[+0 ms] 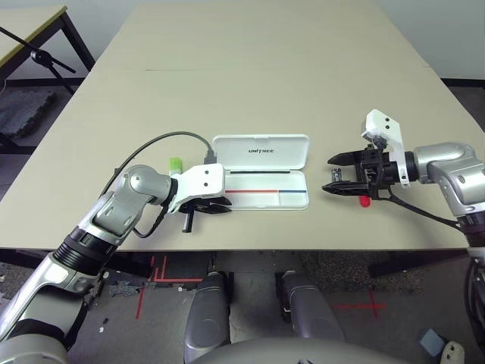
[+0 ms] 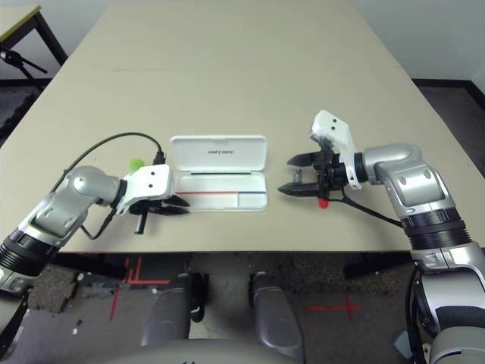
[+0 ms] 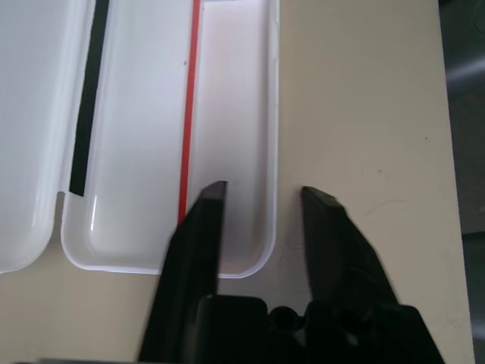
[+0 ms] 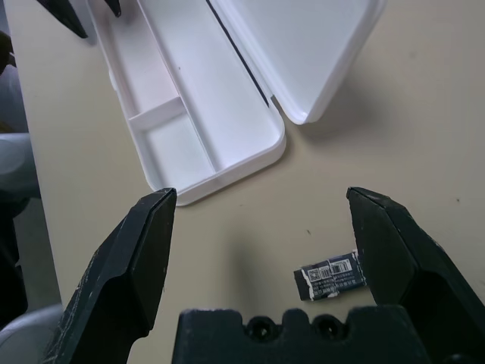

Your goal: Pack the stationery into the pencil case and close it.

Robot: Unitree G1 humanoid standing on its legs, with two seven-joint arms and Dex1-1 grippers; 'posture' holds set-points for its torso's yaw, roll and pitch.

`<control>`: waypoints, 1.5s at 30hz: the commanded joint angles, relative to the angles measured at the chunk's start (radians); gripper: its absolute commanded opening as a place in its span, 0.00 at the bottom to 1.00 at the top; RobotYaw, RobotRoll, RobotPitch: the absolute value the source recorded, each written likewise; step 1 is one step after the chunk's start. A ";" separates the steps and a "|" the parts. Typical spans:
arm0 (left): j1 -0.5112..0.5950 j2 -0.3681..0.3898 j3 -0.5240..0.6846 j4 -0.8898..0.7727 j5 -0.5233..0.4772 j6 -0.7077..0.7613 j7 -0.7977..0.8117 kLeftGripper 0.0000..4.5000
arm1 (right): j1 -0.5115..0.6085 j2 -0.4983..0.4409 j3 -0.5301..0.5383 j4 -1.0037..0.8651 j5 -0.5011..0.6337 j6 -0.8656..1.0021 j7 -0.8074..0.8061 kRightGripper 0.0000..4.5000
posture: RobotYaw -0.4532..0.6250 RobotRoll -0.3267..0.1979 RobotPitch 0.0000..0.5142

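Observation:
The white pencil case [image 1: 295,199] lies open mid-table, its "UNITREE" lid [image 1: 261,152] folded flat away from me. Its tray [image 3: 227,91] looks empty, with a red-and-blue line inside. My left gripper [image 1: 218,205] is open at the tray's left end, with one finger [image 3: 198,235] over the tray, the other over the table, and nothing between them. Behind my left wrist a lime-green cap [image 1: 175,163] pokes out. My right gripper [image 4: 261,196] stands wide open right of the case, around a stubby dark grey piece [image 4: 330,277] with a barcode label lying on the table. A small red bit [image 1: 364,202] shows under that gripper.
The table's front edge [image 1: 250,249] runs just below both grippers. A grey cable [image 1: 163,140] loops from my left arm over the table. The far half of the tabletop [image 1: 258,68] is bare. Another table [image 1: 30,23] and a black pole [image 1: 38,53] stand at the far left.

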 commanded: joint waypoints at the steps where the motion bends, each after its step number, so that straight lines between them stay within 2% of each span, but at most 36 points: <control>1: 0.010 0.002 0.024 -0.046 -0.003 0.005 0.001 0.75 | 0.015 0.002 0.001 0.004 0.003 -0.007 -0.004 1.00 | 0.39 0.62 0.27; 4: 0.017 0.007 0.057 -0.128 -0.046 0.052 -0.006 0.99 | 0.020 0.001 -0.010 0.000 0.015 -0.001 -0.003 1.00 | 0.39 0.62 0.28; 9: 0.001 -0.002 0.176 -0.282 -0.197 0.177 0.010 0.99 | 0.042 0.009 -0.102 -0.051 0.093 0.099 -0.066 1.00 | 0.39 0.62 0.29; 11: -0.009 -0.018 0.230 -0.320 -0.262 0.237 0.039 0.99 | 0.067 0.026 -0.161 -0.102 0.128 0.152 -0.139 1.00 | 0.38 0.62 0.29; 14: -0.010 -0.022 0.270 -0.347 -0.301 0.278 0.064 0.99 | 0.102 0.077 -0.248 -0.195 0.159 0.279 -0.309 1.00 | 0.36 0.62 0.30; 20: -0.015 -0.027 0.265 -0.297 -0.282 0.253 0.087 0.99 | 0.093 0.257 -0.346 -0.379 0.128 0.503 -0.702 1.00 | 0.31 0.62 0.32; 23: -0.032 -0.036 0.243 -0.272 -0.263 0.235 0.088 0.99 | 0.079 0.281 -0.309 -0.467 0.076 0.603 -0.837 1.00 | 0.27 0.62 0.34; 28: -0.058 -0.057 0.201 -0.228 -0.240 0.199 0.075 0.99 | 0.060 0.302 -0.319 -0.557 0.032 0.760 -0.987 1.00 | 0.22 0.62 0.35; 37: -0.097 -0.077 0.168 -0.159 -0.218 0.147 0.054 0.99 | 0.115 0.280 -0.363 -0.617 0.021 0.919 -1.047 1.00 | 0.20 0.62 0.34; 45: -0.084 -0.076 0.168 -0.174 -0.219 0.146 0.062 0.99 | 0.162 0.280 -0.362 -0.568 0.019 0.903 -1.055 1.00 | 0.22 0.62 0.35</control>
